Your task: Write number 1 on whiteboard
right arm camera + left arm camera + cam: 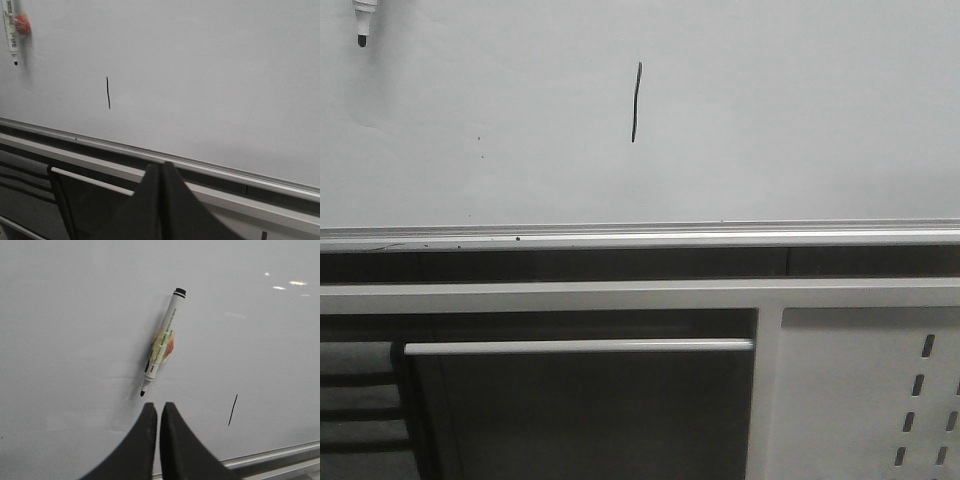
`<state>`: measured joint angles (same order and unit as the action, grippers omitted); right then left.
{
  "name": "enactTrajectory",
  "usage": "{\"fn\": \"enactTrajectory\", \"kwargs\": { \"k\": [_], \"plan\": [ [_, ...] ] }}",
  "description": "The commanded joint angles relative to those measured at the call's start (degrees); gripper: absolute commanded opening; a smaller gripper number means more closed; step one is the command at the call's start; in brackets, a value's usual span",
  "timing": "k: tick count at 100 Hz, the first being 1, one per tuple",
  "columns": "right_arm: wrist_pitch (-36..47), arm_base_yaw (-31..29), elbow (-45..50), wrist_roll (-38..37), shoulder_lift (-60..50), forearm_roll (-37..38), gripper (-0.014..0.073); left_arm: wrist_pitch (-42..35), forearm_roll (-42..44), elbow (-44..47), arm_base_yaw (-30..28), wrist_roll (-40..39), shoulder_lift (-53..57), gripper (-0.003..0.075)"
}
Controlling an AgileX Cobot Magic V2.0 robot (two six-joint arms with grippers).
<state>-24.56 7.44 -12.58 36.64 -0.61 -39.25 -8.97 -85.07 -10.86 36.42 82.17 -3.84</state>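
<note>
Left claw [158,412] and right claw [161,172]: both closed, empty, held off the whiteboard [800,120]. Beyond them are counted one number 1 [636,102], one marker [163,340].

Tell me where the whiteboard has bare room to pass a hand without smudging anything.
The whiteboard is bare right of the number 1, down to the silver rail. A narrower bare strip lies between the stroke and the marker stuck at upper left. The marker's corner is the crowded spot.
</note>
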Motion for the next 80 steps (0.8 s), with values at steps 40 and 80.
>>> {"fn": "enactTrajectory", "kwargs": {
  "k": [40, 80],
  "plan": [
    [3.1, -0.3, -1.4, 0.0, -0.5, -1.1, -0.0064, 0.6, 0.2, -1.4, -0.1, -0.5, -0.7, -0.002],
    [3.1, -0.3, -1.4, 0.0, -0.5, -1.1, -0.0064, -1.5, 0.3, -0.7, -0.1, -0.4, -0.7, -0.002]
  ]
}}
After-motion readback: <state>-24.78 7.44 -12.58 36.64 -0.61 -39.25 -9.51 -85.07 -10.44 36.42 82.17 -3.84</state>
